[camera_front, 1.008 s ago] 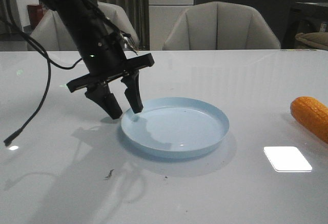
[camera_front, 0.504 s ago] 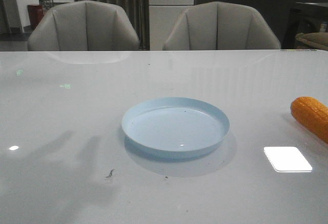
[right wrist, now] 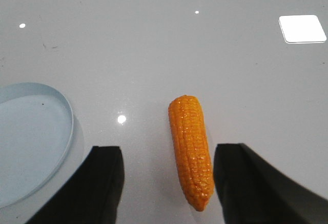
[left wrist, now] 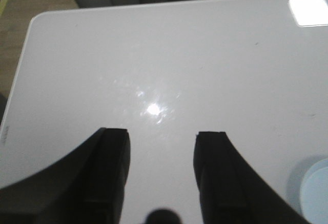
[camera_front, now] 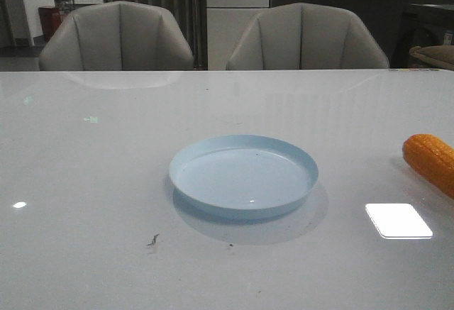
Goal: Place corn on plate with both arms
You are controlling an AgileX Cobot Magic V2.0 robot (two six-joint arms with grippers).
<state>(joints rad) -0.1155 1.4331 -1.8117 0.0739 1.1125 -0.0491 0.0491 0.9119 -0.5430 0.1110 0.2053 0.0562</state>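
From the front, the pale-blue plate (camera_front: 243, 176) sits near the middle of my white table (camera_front: 92, 253) with nothing on it, and the orange corn (camera_front: 431, 162) lies well apart from it at the table's right edge, partly cut off by the frame. Neither of my arms shows in that view. My right gripper (right wrist: 168, 183) hangs above the corn (right wrist: 191, 149) with its two black fingers (right wrist: 102, 183) spread wide, one on each side of the cob and clear of it, holding nothing. The cob lies flat on the table, its narrower end toward my fingers, and the rim of the plate (right wrist: 65, 126) shows just beside it. My left gripper (left wrist: 161, 175) is also spread apart and empty, its fingers (left wrist: 110, 172) over bare table (left wrist: 154, 55) near a rounded corner, with only a sliver of the plate (left wrist: 315, 188) visible at the picture's edge. Two grey chairs (camera_front: 117, 37) stand behind the far side of the table, and a bright square reflection (camera_front: 398, 220) lies on the tabletop near the corn.
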